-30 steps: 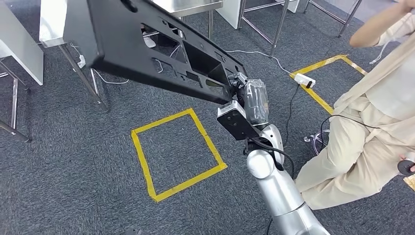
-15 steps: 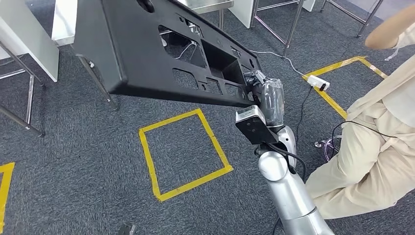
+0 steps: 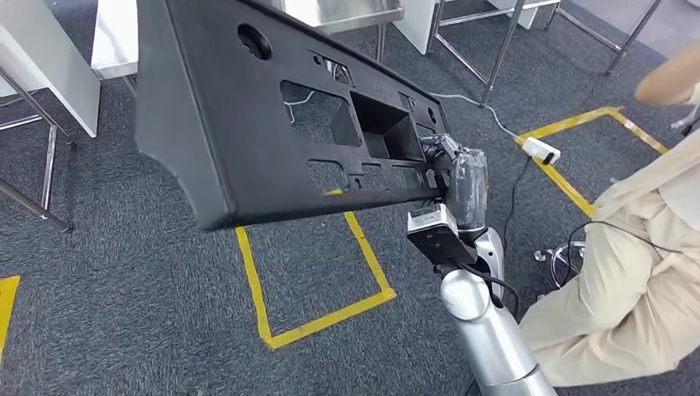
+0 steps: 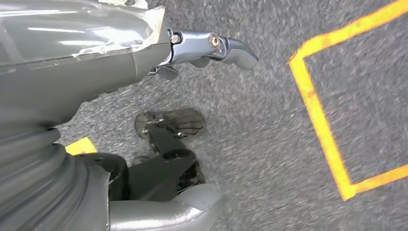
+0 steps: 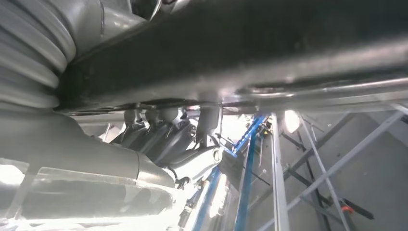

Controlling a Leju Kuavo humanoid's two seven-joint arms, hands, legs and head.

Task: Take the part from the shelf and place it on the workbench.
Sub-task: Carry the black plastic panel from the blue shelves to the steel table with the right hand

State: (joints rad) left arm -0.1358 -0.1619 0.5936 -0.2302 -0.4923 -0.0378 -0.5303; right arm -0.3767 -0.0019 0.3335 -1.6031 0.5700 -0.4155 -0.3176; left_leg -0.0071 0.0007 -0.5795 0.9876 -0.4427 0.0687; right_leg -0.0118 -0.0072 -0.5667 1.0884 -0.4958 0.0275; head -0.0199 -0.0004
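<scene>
A long black plastic part point(image 3: 272, 124) with several cut-outs hangs in the air over the carpet in the head view, slanting from upper left to lower right. My right hand point(image 3: 458, 177) grips its right end, with the silver arm rising from below. In the right wrist view the part point(image 5: 240, 53) runs as a dark band across the hand's fingers point(image 5: 163, 134), which curl up against it. My left hand point(image 4: 96, 72) hangs over the floor, holding nothing, its fingers point(image 4: 211, 45) apart from the thumb.
A yellow tape square point(image 3: 314, 272) marks the grey carpet below the part. A person in beige clothes point(image 3: 627, 272) sits close on the right. Metal table legs point(image 3: 495, 41) and a white panel point(image 3: 41, 58) stand behind; a power strip point(image 3: 541, 150) and cable lie on the floor.
The view has shifted a little. The part has come closer, showing more of its broad face, with my right hand still gripping its end.
</scene>
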